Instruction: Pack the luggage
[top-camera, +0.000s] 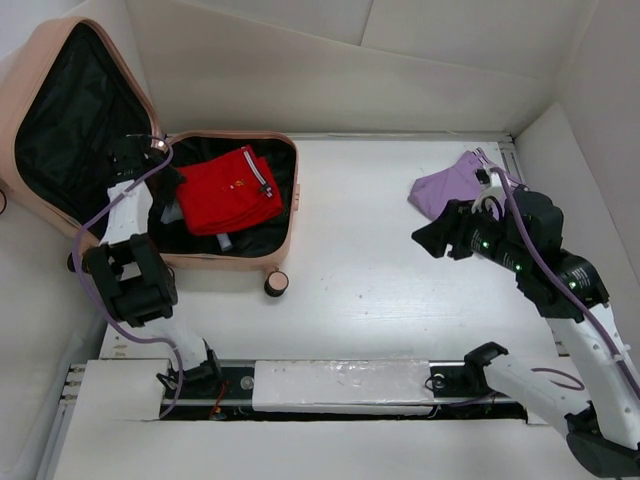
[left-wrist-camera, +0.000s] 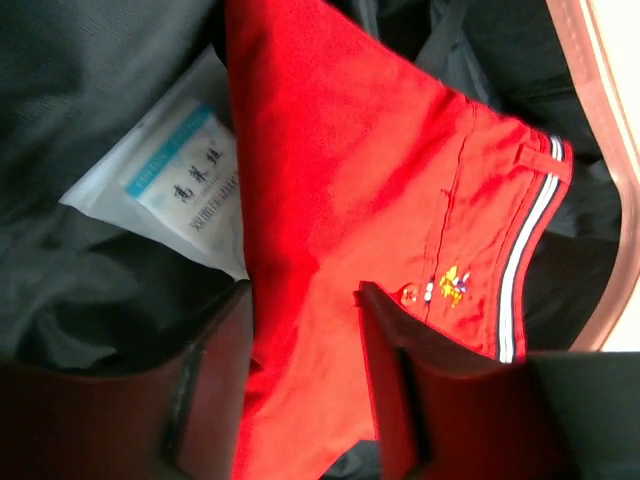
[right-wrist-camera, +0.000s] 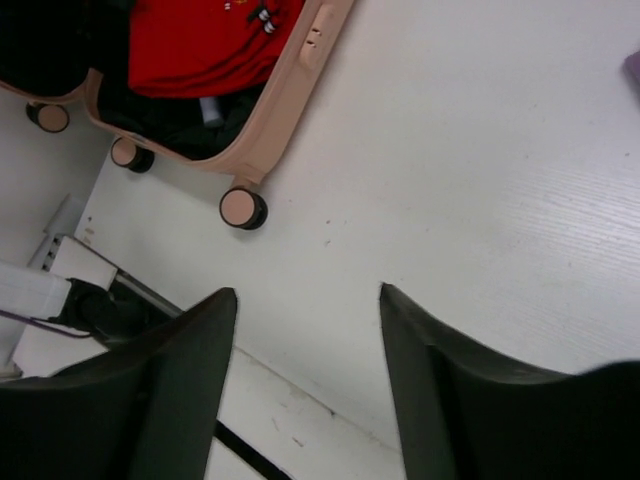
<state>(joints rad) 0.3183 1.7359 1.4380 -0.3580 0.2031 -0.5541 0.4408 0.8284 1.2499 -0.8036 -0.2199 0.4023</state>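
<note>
Reading the scene, I take the step in hand to be setting the red shorts down inside the luggage, which lies open at the far left of the tabletop with its lid propped back against the wall. The left gripper hangs inside the lower shell, right over the shorts. Its jaws stand partly apart with the red cloth spread flat beneath and between them, so I judge it is not pinching anything. A white labelled packet lies on the black lining beside the shorts, partly tucked under them. The right gripper hovers over bare tabletop with its jaws wide and nothing between them. It is well apart from the luggage, whose near corner and a caster wheel show only at the top of its wrist view. A purple garment lies on the tabletop just beside the right arm, and I judge it is next in line. That move calls for turning the right gripper back toward the cloth, coming down on a fold thick enough to pinch, and carrying it across to the open shell without snagging the rim.
</note>
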